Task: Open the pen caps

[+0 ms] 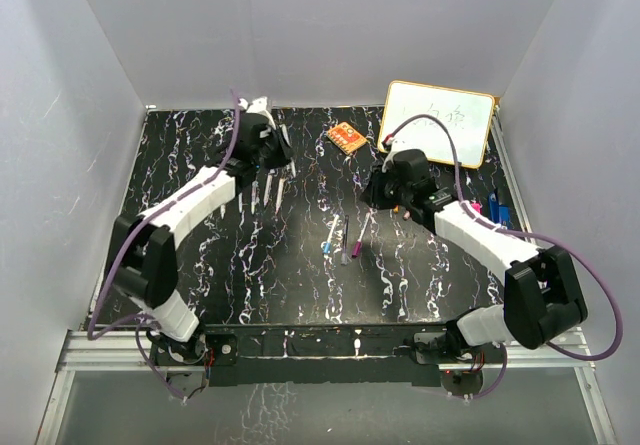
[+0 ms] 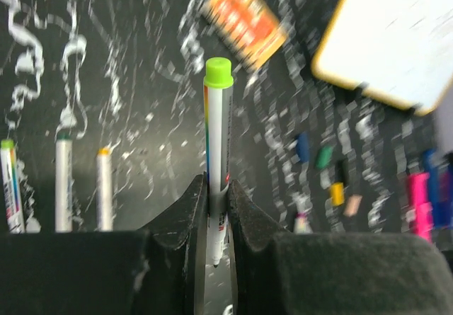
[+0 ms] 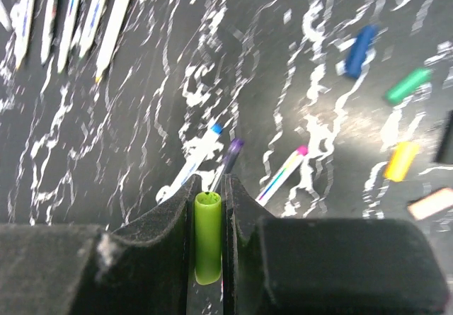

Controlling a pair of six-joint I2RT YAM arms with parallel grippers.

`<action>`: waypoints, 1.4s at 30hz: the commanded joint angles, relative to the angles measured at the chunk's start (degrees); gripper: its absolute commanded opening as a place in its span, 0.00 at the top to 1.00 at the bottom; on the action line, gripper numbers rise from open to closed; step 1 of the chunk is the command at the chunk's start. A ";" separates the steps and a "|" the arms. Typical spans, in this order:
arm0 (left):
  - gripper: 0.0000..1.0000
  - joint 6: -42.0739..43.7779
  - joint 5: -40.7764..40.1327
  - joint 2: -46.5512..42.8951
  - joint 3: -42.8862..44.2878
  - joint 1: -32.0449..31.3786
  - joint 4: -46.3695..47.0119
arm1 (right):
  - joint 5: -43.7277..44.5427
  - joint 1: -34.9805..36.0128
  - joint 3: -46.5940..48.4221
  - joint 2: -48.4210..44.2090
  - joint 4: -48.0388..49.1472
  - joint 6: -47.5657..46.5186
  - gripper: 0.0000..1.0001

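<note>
Lime-green plastic fills the right claw (image 3: 208, 191): a pen cap (image 3: 207, 241) is pinched lengthwise between its black fingers, with the open mouth facing away from the wrist. Just past it, three pens (image 3: 230, 152) with blue, purple and pink ends lie on the black marbled table (image 3: 141, 152). Farther right are scattered loose caps (image 3: 359, 48) in blue, green, yellow and peach. The left claw (image 2: 216, 187) is pressed together on a white marker (image 2: 218, 138), whose green end points away and whose nib sits back between the fingers. Beyond lie an orange notebook (image 2: 244, 21) and a whiteboard (image 2: 396, 39).
</note>
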 commanded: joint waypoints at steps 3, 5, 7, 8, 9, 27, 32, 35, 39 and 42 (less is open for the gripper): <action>1.00 9.97 1.70 8.69 7.15 -0.72 -18.30 | 10.73 -2.41 7.49 0.99 -4.70 -2.14 1.00; 1.00 11.47 1.16 11.34 9.45 -0.84 -20.62 | 11.56 -2.97 8.20 1.00 -5.38 -2.44 1.00; 1.00 13.16 0.48 14.27 11.91 -0.93 -22.20 | 12.23 -3.49 8.51 1.12 -5.76 -2.78 1.00; 1.00 13.70 0.30 15.52 12.78 -0.96 -23.03 | 12.38 -3.91 8.63 1.34 -5.80 -3.02 1.00; 1.00 14.13 0.13 16.62 13.83 -0.94 -23.98 | 12.34 -4.12 8.94 1.65 -6.19 -3.27 1.00; 1.00 14.18 -0.06 24.99 17.38 -1.03 -25.51 | 15.05 -8.48 7.76 7.89 -6.93 -5.18 1.00; 1.00 13.93 -0.71 26.66 17.93 -1.03 -26.23 | 15.23 -8.49 8.60 11.85 -7.64 -5.48 1.00; 1.00 13.51 -0.81 27.49 18.25 -1.01 -26.63 | 15.81 -8.47 9.07 14.15 -7.97 -5.43 1.00; 1.00 13.50 -0.93 28.20 18.51 -1.03 -27.18 | 15.30 -8.44 9.70 16.20 -8.47 -5.39 1.00; 0.98 13.46 -1.55 28.57 18.50 -1.03 -27.52 | 14.70 -8.38 9.67 17.02 -8.20 -5.18 1.00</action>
